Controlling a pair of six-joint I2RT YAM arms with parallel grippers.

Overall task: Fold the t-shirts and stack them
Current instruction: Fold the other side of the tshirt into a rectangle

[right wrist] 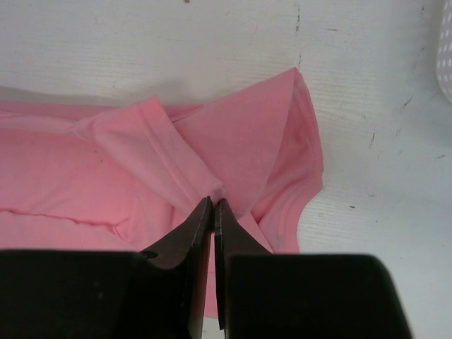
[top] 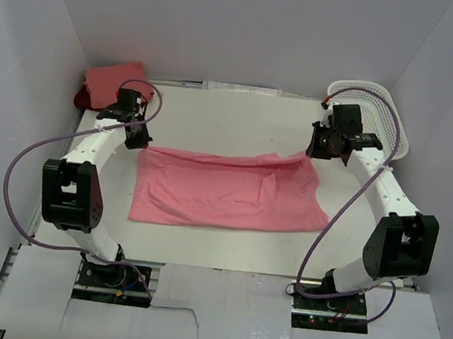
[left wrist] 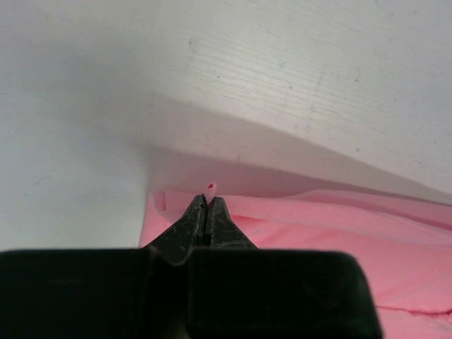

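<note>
A rose pink t-shirt lies spread across the middle of the table, its far edge lifted at both ends. My left gripper is shut on the far left corner of this t-shirt, and a small nub of cloth pokes out past the fingertips. My right gripper is shut on a fold near the far right corner, by the sleeve, with its jaws pinching the cloth. At the far left corner of the table a folded salmon pink t-shirt rests on a dark red one.
A white plastic mesh basket stands at the far right, just behind the right arm; its rim shows in the right wrist view. White walls close in the table on three sides. Purple cables loop from both arms.
</note>
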